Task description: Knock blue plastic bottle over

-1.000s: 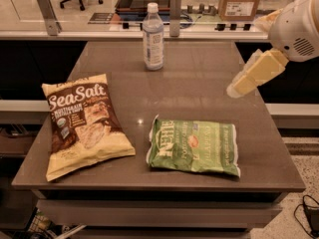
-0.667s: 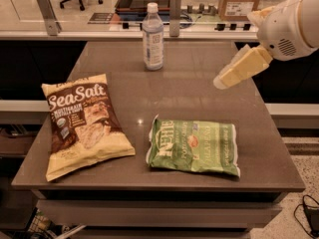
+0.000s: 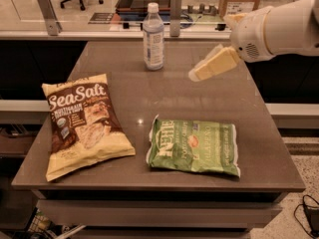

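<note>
Shifted left and a little toward the far side since a second ago: the gripper [image 3: 195, 74], now nearer the blue plastic bottle [image 3: 153, 36] but apart from it, just off to its right. Hangs over the far right part of the table [image 3: 259, 133], slanting down and to the left from the white arm [image 3: 279, 29] that reaches in from the right edge. Holds nothing and touches nothing, neither bottle nor tabletop. The pincer is fully open, though from this angle it shows mainly as a pale yellow wedge.

No change in the bottle: upright near the far edge of the table, a little left of the middle, white cap on top, label facing the camera. Bags unmoved as well. Lying flat at near left, a tan and brown SeaSalt chip bag [image 3: 82, 123], slightly tilted. Lying flat at near right, a green chip bag [image 3: 194, 146], on its side, well apart from the bottle and nearer than the pincer.
</note>
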`<state>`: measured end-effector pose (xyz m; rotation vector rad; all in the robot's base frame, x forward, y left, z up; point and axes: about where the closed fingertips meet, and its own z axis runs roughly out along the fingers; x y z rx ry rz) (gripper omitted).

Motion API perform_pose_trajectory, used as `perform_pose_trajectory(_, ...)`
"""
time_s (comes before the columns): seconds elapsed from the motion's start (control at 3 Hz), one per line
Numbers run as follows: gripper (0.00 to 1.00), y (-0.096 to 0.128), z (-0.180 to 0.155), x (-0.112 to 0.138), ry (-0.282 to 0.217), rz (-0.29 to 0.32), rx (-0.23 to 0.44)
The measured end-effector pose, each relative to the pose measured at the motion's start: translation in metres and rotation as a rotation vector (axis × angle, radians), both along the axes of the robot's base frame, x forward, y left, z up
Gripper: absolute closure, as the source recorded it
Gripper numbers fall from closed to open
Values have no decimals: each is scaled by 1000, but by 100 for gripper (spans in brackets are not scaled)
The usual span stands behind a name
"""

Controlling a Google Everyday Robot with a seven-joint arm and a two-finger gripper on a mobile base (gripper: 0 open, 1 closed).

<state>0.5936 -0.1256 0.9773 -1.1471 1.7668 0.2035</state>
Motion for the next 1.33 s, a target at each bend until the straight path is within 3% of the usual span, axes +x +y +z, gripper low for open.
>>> perform_pose_trajectory(0.67,0,18,-33,39,36,36,176)
perform_pose_trajectory(1.33,0,24,-34,44,52,42,182)
